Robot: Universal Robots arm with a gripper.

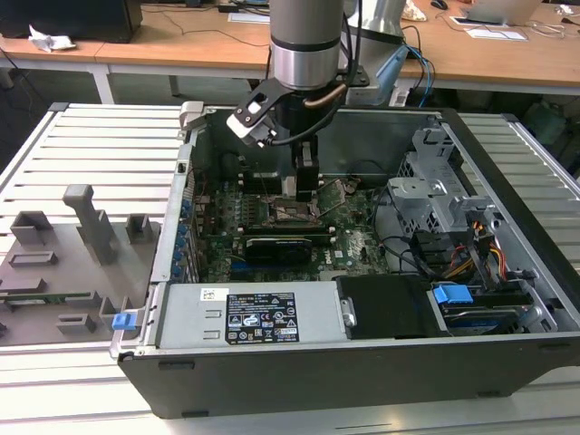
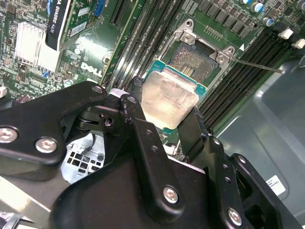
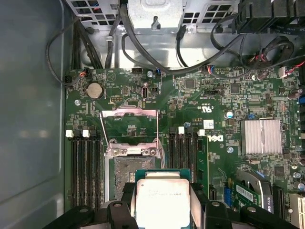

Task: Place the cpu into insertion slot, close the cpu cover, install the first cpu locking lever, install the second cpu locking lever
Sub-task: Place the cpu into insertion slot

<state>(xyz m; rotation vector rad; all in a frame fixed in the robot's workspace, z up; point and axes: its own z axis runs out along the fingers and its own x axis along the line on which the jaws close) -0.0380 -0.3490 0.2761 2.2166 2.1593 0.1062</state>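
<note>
Two black fingers (image 2: pixel 139 125) of the gripper (image 2: pixel 167 102) are clenched on opposite edges of the cpu (image 2: pixel 170 97), its pale metal top facing the cameras in both wrist views (image 3: pixel 162 199). The chip hangs in the air over one edge of the socket (image 3: pixel 125 171), not seated; the dark pin field lies bare beside it (image 2: pixel 191 59). Beyond the socket the cover (image 3: pixel 129 113) is swung open on its hinge, green board (image 3: pixel 190 98) showing through its window. One thin lever (image 2: pixel 259 66) sticks out from the socket's corner, across the memory slots (image 2: pixel 238 76). More slots (image 3: pixel 86 167) flank the socket on both sides. Farther off on the board sit a ribbed silver heatsink (image 3: pixel 261 137) and the black graphics card (image 2: pixel 59 24). In the exterior view the gripper (image 1: pixel 306 188) reaches down into the open case (image 1: pixel 362 376), above the board's middle, with the graphics card (image 1: pixel 276 246) just in front and a power supply (image 1: pixel 254 317) along the near wall. The case rests on a slatted grey table (image 1: pixel 100 145).
</note>
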